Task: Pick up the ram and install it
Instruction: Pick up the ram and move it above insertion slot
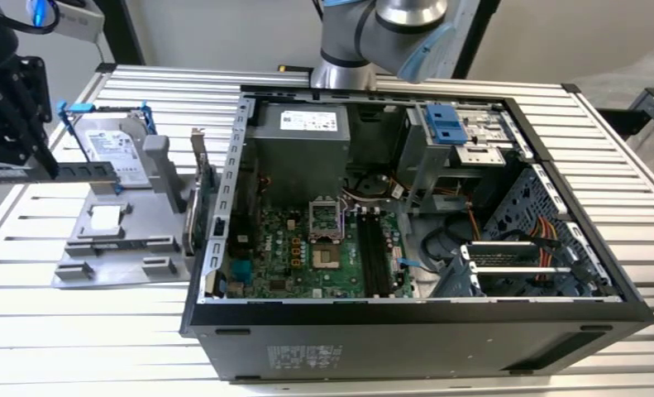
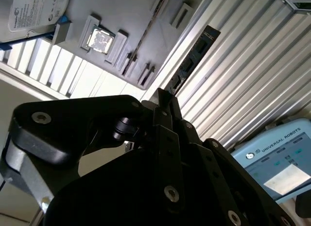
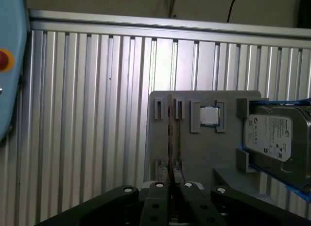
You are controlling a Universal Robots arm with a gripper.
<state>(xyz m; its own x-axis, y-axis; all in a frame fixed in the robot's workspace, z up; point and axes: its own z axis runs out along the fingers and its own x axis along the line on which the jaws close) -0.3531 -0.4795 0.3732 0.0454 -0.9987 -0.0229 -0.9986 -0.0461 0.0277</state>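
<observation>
The ram (image 1: 78,171) is pinched near its middle by the gripper (image 1: 35,165), whose fingers are pressed onto its two flat faces. This leaves most of the stick projecting free. It hangs level above the grey holder (image 1: 117,240), over the side away from the open computer case (image 1: 415,331), and appears clear of the holder's slots.

Gripping by the faces probably keeps the contact edge bare and the board stiff for seating in the motherboard's memory slots (image 1: 371,248), which lie well beyond the holder, inside the case. The holder's slots and pockets seem meant to present each part at a known pose. The hard drive (image 1: 117,153) leans in its blue clips at the holder's rear, and a processor chip (image 3: 209,115) sits in a square pocket.

In the second wrist view the ram (image 2: 192,58) is a slim, dark strip carrying small black chips. In the first wrist view it is edge-on (image 3: 171,133), a thin line rising from the fingertips (image 3: 160,186) over the holder.
</observation>
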